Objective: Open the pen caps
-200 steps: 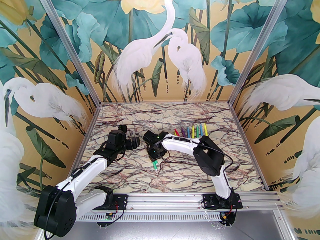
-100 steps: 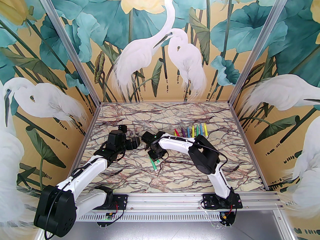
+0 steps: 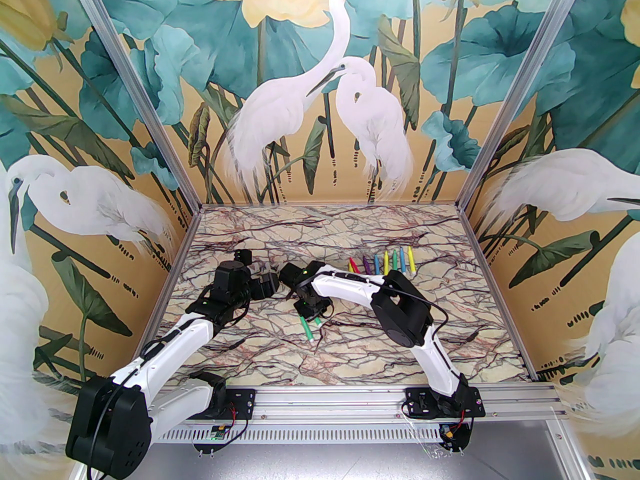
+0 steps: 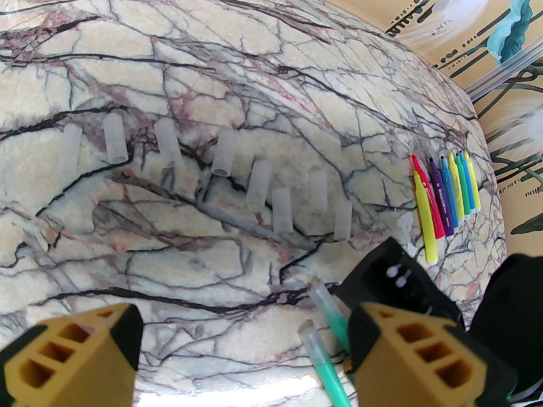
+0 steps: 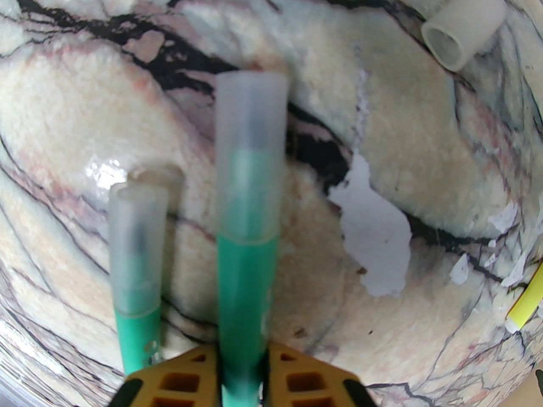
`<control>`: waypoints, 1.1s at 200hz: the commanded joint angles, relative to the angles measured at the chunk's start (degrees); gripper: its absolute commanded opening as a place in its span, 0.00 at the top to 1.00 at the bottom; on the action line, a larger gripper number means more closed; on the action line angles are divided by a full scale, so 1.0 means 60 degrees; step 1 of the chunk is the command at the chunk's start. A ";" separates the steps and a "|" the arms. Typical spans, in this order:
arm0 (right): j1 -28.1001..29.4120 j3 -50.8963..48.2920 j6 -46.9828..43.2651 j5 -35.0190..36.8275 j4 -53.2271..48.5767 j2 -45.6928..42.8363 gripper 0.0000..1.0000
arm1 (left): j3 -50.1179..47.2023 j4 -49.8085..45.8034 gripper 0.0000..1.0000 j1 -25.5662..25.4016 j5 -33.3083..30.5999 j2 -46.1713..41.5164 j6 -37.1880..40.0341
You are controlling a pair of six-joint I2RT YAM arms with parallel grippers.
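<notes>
Near-centre of the bench (image 3: 250, 348): two green pens lying parallel, both capped. The right pincer (image 5: 244, 369) is clenched on the barrel of one green pen (image 5: 248, 278); its cap (image 5: 250, 142) is on, seated over the tip. Can't tell whether that pen is clear of the bench. The second green pen (image 5: 136, 324) lies loose just beside it, with its own cap on as well. There's a white scuffed patch (image 5: 373, 244) on the bench surface close to the held pen. The left pincer (image 4: 244, 337) hangs just left of the right one, released, fingers (image 4: 72, 358) spread wide, nothing between them. Farther out, I count eight loose caps (image 4: 258, 182) in a ragged row. They lie flat on the bench, apart from each other, none on a pen. To the far right, the uncapped pens (image 3: 382, 264) lie tight side by side: pink, yellow, purple, blue and green barrels, tips bare and pointing far.
</notes>
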 commanded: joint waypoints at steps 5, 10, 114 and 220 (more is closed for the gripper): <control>-0.0026 -0.0323 0.0138 0.0390 0.0475 0.0421 0.89 | -0.0087 0.0136 0.15 0.0073 -0.0121 -0.0119 -0.0164; -0.0047 -0.0405 0.0154 0.0376 0.0573 0.0323 0.90 | -0.0071 0.0136 0.15 0.0073 -0.0084 -0.0119 -0.0169; -0.1153 -0.4330 0.0236 -0.2055 0.4996 -0.3627 1.00 | 0.0668 0.0647 0.19 0.0064 0.2690 0.1016 -0.0392; -0.1594 -0.6518 -0.0249 -0.3047 0.7528 -0.6071 1.00 | 0.1415 0.2699 0.30 -0.0559 0.5651 0.2240 -0.1668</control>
